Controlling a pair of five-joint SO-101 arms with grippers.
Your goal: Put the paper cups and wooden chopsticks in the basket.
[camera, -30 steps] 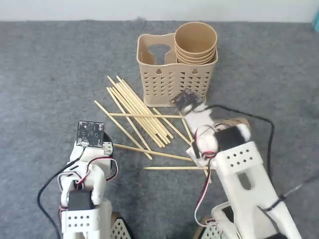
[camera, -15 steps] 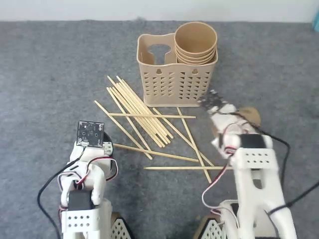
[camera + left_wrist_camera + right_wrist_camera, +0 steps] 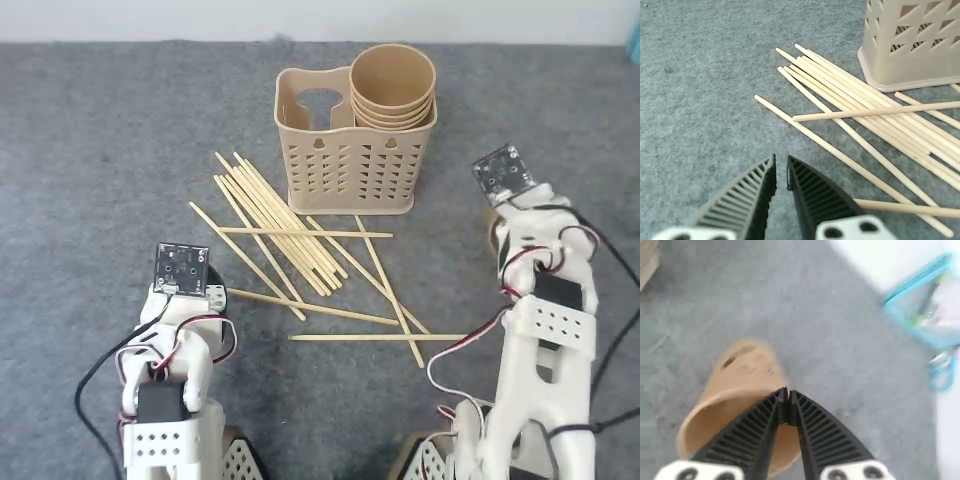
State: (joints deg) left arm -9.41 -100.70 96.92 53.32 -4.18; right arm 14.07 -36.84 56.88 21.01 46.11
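Observation:
The beige basket (image 3: 345,160) stands at the back of the grey mat, with a stack of paper cups (image 3: 392,85) in one compartment. Several wooden chopsticks (image 3: 285,235) lie scattered in front of it, a fan of them (image 3: 865,115) reaching toward the basket's foot (image 3: 912,55). My left gripper (image 3: 781,165) hovers shut over bare mat, just short of the nearest stick. A loose paper cup (image 3: 747,370) lies on its side to the right of the basket, mostly hidden under the right arm (image 3: 540,290). My right gripper (image 3: 786,397) is shut above it.
The mat's far edge meets a white floor, where a turquoise-framed object (image 3: 920,305) lies. The left arm (image 3: 175,330) stands at the front left. The basket's other compartment (image 3: 315,105) is open at the top. Bare mat stretches to the far left.
The right arm has swung from the chopsticks in front of the basket to the right side of the mat, and the loose cup has shifted slightly with it. The left arm has not moved.

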